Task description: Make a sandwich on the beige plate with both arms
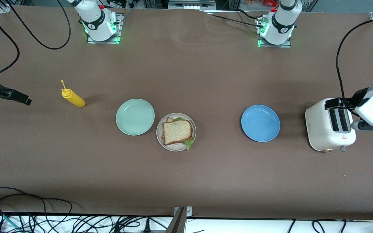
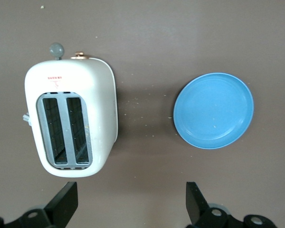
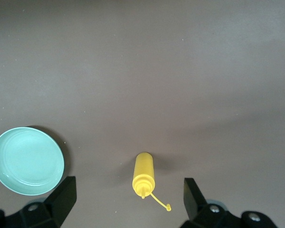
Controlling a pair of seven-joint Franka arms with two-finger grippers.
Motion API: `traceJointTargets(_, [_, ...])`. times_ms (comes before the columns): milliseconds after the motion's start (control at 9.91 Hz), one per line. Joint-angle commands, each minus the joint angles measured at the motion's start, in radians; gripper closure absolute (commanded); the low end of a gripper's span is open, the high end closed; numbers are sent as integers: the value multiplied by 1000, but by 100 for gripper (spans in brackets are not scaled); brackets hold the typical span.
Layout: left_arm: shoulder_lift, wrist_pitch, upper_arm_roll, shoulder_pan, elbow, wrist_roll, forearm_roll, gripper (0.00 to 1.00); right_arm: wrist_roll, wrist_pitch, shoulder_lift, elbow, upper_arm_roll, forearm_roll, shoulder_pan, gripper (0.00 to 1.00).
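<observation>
- Left gripper (image 2: 128, 204): fingers spread wide, nothing between them; held in the air over the table at the left arm's end, just above the toaster (image 2: 70, 121).
- Right gripper (image 3: 128, 202): fingers likewise spread wide and empty; held in the air over the right arm's end of the table, near the yellow squeeze bottle (image 3: 143, 174).
- Toaster: white, two slots facing up, both slots empty.
- Blue plate (image 1: 260, 123): bare, between toaster and beige plate (image 1: 160, 137).
- Yellow squeeze bottle: standing upright on the table, nozzle cap hanging off on its strap.
- Mint-green plate (image 1: 135, 116): bare, just beside the beige plate, toward the right arm's end.
- Beige plate: near mid-table, slightly nearer the front camera than the mint-green plate.
- Sandwich (image 1: 177, 131): assembled on the beige plate; top slice slightly askew over the lower one, green lettuce showing at two edges.
</observation>
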Motion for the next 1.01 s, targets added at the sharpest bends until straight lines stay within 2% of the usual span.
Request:
traceJointTargets(0, [-125, 87, -17, 25, -141, -31, 22, 0, 10, -4, -12, -5, 1, 2, 9, 0])
traceJointTargets(101, [-147, 97, -17, 42, -147, -93, -2, 0, 7, -4, -12, -5, 1, 1, 9, 0])
traceJointTargets(404, [-147, 53, -63, 44, -131, -109, 15, 0, 12, -1, -6, -5, 1, 1, 14, 0])
traceJointTargets(606, [-150, -57, -73, 44, -69, -97, 10, 0, 14, -1, -6, -5, 1, 1, 15, 0])
traceJointTargets(908, [-149, -116, -97, 41, -28, -45, 21, 0, 12, 0, -5, -5, 1, 1, 21, 0])
